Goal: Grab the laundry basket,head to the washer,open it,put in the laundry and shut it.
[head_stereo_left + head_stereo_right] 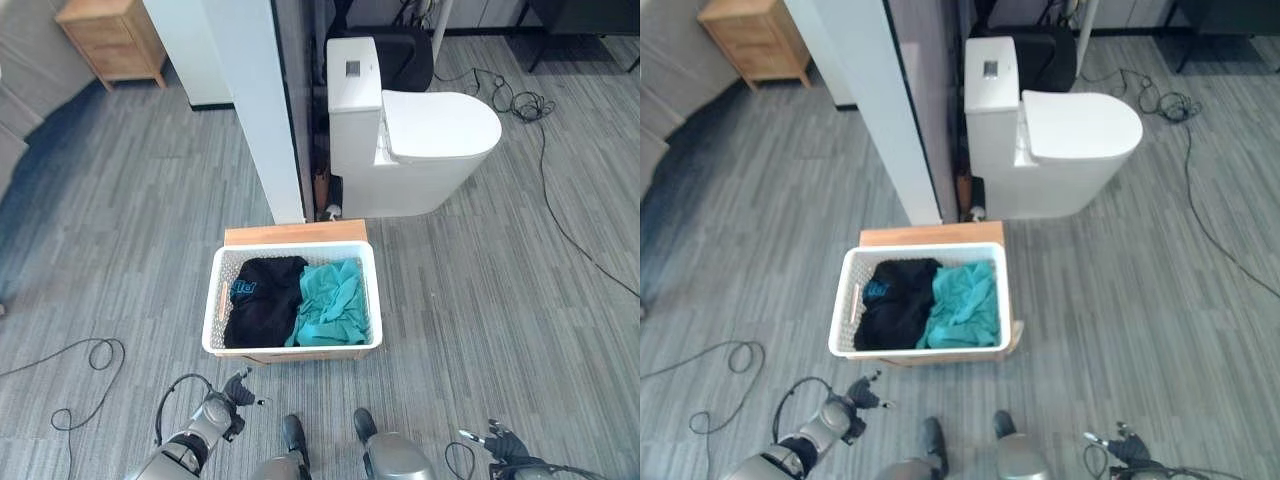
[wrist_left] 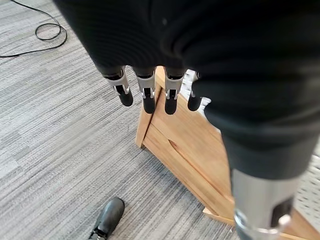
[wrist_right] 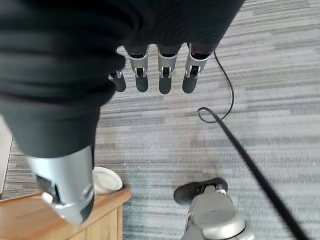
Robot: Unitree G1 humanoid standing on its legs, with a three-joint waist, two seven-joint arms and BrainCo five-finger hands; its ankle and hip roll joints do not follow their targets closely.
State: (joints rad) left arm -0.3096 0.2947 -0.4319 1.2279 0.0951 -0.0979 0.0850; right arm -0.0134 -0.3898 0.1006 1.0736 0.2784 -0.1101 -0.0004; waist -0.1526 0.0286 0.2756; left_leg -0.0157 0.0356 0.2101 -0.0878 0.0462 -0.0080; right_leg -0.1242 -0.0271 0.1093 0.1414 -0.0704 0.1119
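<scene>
The white laundry basket point(image 1: 212, 300) rests on a low wooden stand point(image 1: 295, 234) on the grey floor, just ahead of me. Inside it a black garment point(image 1: 262, 300) lies on the left and a teal garment point(image 1: 335, 303) on the right. My left hand point(image 1: 235, 392) hangs low near the basket's near left corner, apart from it. Its fingers point(image 2: 146, 95) are straight and empty, over the floor in front of the wooden stand point(image 2: 185, 150). My right hand point(image 1: 505, 443) hangs farther off to the right, fingers point(image 3: 165, 75) relaxed over bare floor, holding nothing.
A white toilet point(image 1: 420, 140) stands behind the basket, beside a white pillar point(image 1: 255, 100). A wooden cabinet point(image 1: 115, 40) is at the far left. Black cables point(image 1: 530, 105) run across the floor at the back right.
</scene>
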